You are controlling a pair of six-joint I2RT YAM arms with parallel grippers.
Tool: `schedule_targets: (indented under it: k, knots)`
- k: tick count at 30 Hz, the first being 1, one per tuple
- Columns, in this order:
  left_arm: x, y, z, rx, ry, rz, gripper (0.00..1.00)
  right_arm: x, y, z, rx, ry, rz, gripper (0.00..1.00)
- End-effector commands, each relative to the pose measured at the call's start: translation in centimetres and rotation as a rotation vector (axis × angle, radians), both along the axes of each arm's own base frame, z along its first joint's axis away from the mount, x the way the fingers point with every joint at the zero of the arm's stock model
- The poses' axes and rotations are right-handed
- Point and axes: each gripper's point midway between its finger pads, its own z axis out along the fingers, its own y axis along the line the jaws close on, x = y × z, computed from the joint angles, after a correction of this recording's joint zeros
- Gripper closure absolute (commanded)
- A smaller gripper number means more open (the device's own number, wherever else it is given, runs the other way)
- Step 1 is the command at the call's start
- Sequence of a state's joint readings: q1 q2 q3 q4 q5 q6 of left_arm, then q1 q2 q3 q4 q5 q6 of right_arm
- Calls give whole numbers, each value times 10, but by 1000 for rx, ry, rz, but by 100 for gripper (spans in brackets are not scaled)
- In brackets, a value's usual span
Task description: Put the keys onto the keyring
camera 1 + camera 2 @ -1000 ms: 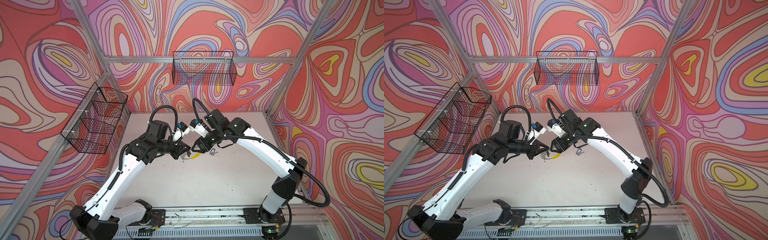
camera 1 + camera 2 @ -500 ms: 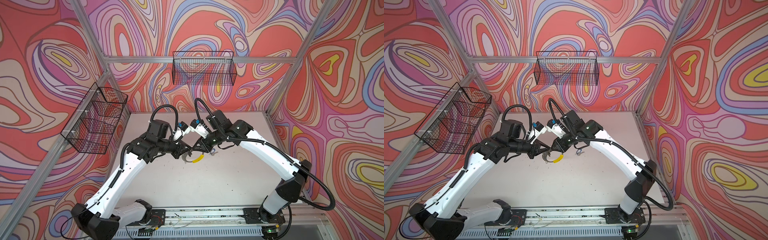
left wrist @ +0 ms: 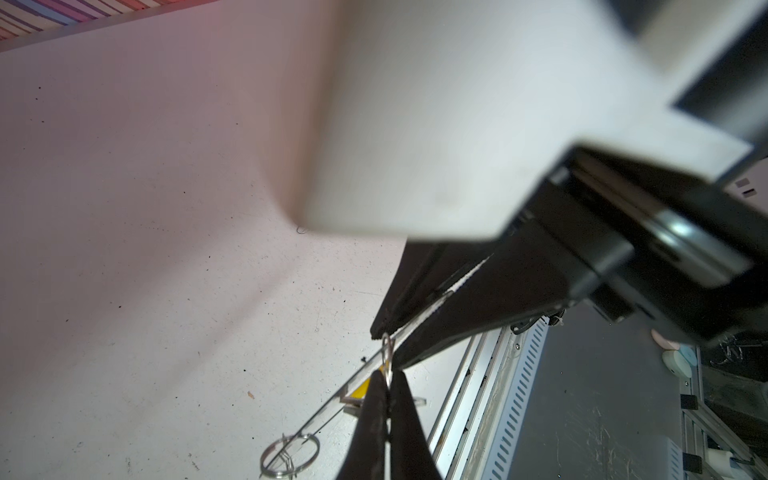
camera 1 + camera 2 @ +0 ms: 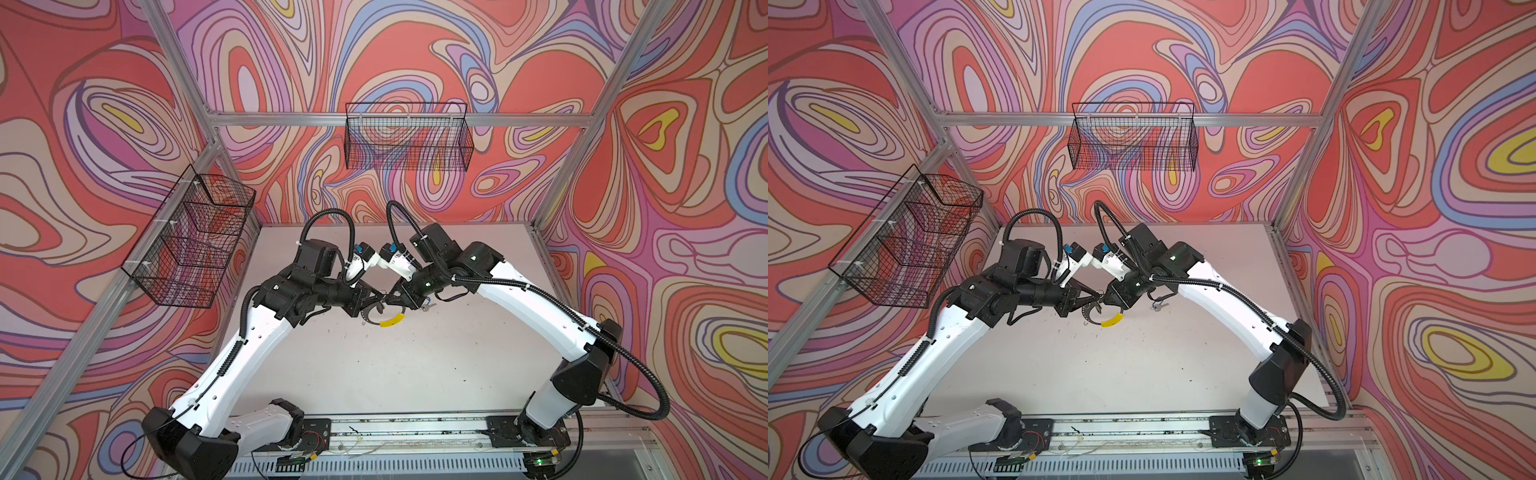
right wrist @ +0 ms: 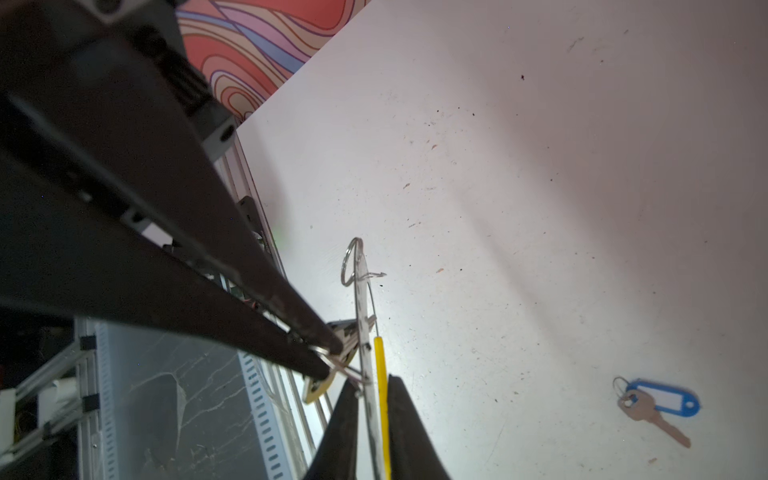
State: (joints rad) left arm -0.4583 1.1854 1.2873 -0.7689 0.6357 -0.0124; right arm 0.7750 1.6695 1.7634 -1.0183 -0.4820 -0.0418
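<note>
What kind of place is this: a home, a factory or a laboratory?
Probably a robot test cell: an aluminium frame carries swirl-printed walls, two robot arms stand on a rail beside a white table, and wire baskets hang up.

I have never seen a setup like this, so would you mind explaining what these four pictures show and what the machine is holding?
It is a two-armed robot: the left arm and the right arm stand on a rail at the edge of a white table, each ending in a pincer. Both top views look down on the whole scene from overhead. The two wrist pictures come from cameras on the arms, looking along each pincer. The right pincer is closing on the keyring, a thin hoop with a yellow segment. The left pincer is shut on the small wire ring of a silver key, right beside the hoop. A blue-tagged key lies free on the table.
</note>
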Motion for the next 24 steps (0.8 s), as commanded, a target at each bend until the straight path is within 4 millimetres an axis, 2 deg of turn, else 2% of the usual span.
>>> schedule_targets:
  k: [1,5,8,11,15,18,21,24]
  knots:
    - [-5,-1,14,-30,-11,-19,100,-4,-3,11,6,-37,20,100]
    - [-7,-3,19,-60,0,-13,100,1,-5,10,-16,-69,-1,100]
    - [0,-4,23,-95,22,45,100,12,-7,10,-35,-133,-52,100]
    - [6,-4,26,-133,60,110,98,18,-3,25,37,-182,-90,100]
    - [6,-5,36,-199,68,138,74,17,5,37,106,-178,-85,100]
    - [8,-1,45,-207,36,168,64,15,7,35,117,-173,-79,100]
    - [11,0,50,-202,31,182,58,15,7,36,126,-177,-79,100]
    - [15,3,53,-185,34,207,57,14,7,36,132,-177,-80,100]
